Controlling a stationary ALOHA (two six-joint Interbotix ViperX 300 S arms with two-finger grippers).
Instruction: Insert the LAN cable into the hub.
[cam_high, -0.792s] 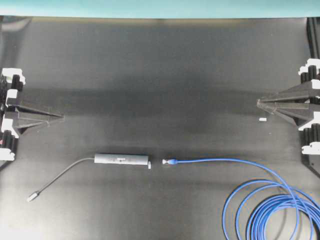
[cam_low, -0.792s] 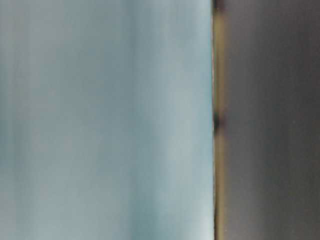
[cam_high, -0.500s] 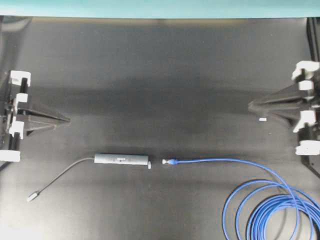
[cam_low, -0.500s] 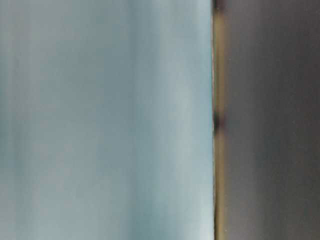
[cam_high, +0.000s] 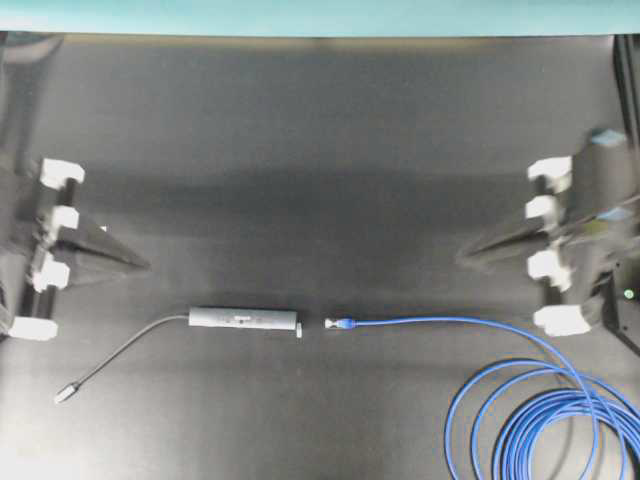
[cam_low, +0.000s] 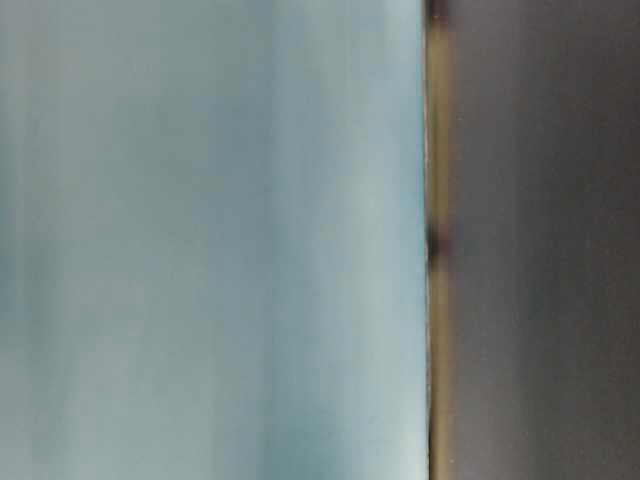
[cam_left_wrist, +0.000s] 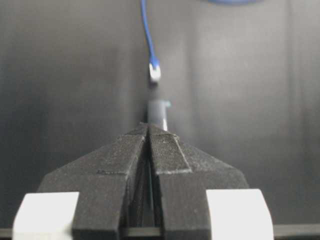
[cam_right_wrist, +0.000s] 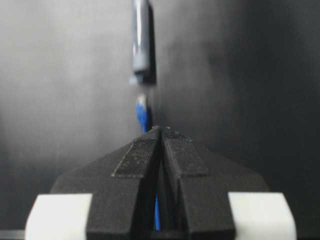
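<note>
The hub (cam_high: 245, 319) is a slim dark-grey bar lying flat, its grey lead (cam_high: 120, 352) trailing left to a silver plug. The LAN cable (cam_high: 440, 322) is bright blue; its plug (cam_high: 334, 324) lies just right of the hub's end, a small gap apart, and its coils (cam_high: 545, 425) lie at the bottom right. My left gripper (cam_high: 148, 265) is shut and empty, up and left of the hub. My right gripper (cam_high: 462, 256) is shut and empty, above the cable. The left wrist view shows the hub's end (cam_left_wrist: 157, 111) and the plug (cam_left_wrist: 155, 73). The right wrist view shows the plug (cam_right_wrist: 143, 112) and the hub (cam_right_wrist: 141, 40).
A black mat (cam_high: 320, 150) covers the table. The table-level view is blurred and shows nothing usable. A black frame part (cam_high: 628, 300) stands at the right edge.
Both arms have moved inward toward the middle of the table, jaws shut throughout. A small white speck near the right gripper is now hidden. The hub and cable have not moved.
</note>
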